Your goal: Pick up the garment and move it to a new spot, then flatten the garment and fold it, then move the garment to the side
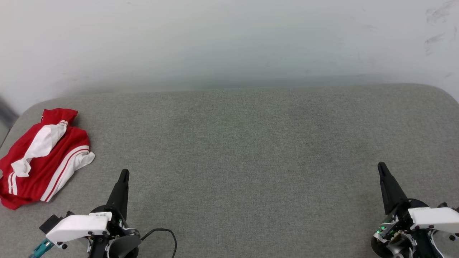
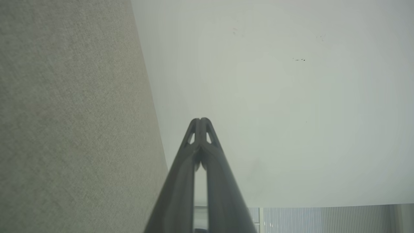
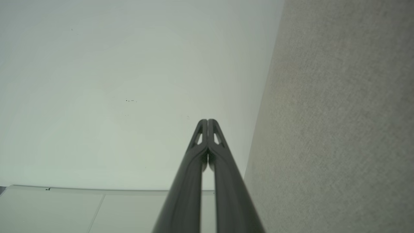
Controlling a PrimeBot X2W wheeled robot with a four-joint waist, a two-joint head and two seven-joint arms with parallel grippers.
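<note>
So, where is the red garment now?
In the head view, the garment lies crumpled at the left edge of the grey surface, just left of the left end effector.
</note>
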